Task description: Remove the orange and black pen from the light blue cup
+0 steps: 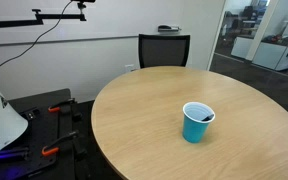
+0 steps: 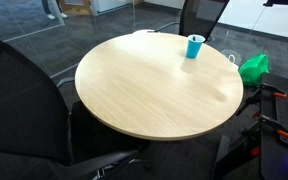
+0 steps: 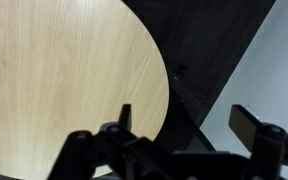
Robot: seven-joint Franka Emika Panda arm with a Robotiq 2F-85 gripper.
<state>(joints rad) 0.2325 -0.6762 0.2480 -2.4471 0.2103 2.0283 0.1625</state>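
The light blue cup stood upright on the round wooden table. In an exterior view it was a little right of the middle of the frame. The pen looked like a small dark bit leaning on the cup's rim, on the right side. It was too tiny to see its orange and black parts.

The job at hand was to get to the cup, because the pen was not yet grabbed. I think the arm should go across the table until it was right over the cup. Then it should come down from the top, with one finger on each side of the pen and not on the rim. It should close softly and pull straight up. The cup looked light, so a sideways pull could tip it over.

In the wrist view the gripper sat at the bottom of the frame. Its two fingers were spread wide apart. Nothing was between them and they touched nothing. Below it were the table's curved edge and the dark floor at the upper right. The cup did not show there, so the gripper was well apart from it.
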